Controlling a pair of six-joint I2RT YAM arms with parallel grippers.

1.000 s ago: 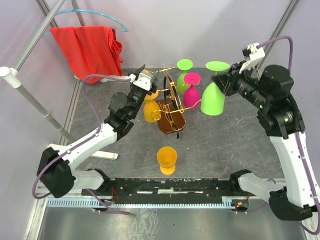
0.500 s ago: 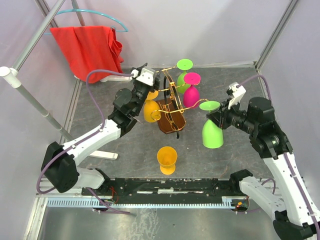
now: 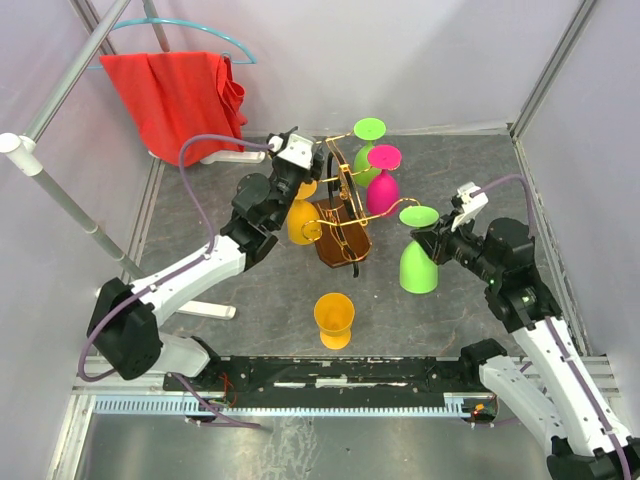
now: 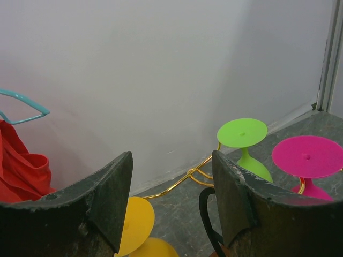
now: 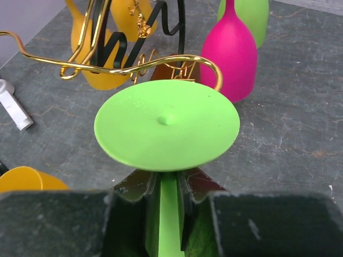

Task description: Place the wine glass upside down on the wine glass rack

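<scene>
My right gripper (image 3: 438, 243) is shut on the stem of a light green wine glass (image 3: 417, 268) and holds it upside down, foot (image 5: 167, 124) up. The foot sits just short of a curled gold arm (image 5: 161, 65) of the wine glass rack (image 3: 340, 238), right of its brown base. A yellow glass (image 3: 301, 221), a pink glass (image 3: 382, 186) and another green glass (image 3: 368, 148) hang from the rack upside down. My left gripper (image 4: 171, 203) stands open with nothing in it at the rack's left side, above the yellow glass's foot (image 4: 134, 222).
A yellow glass (image 3: 333, 319) stands upright on the table in front of the rack. A red cloth (image 3: 180, 95) hangs from a teal hanger on a metal stand (image 3: 60, 195) at the back left. Grey walls close in the back and both sides.
My right arm has lowered the green glass and brought it left, toward the rack's right arm. The left gripper has edged slightly toward the back, still open.
</scene>
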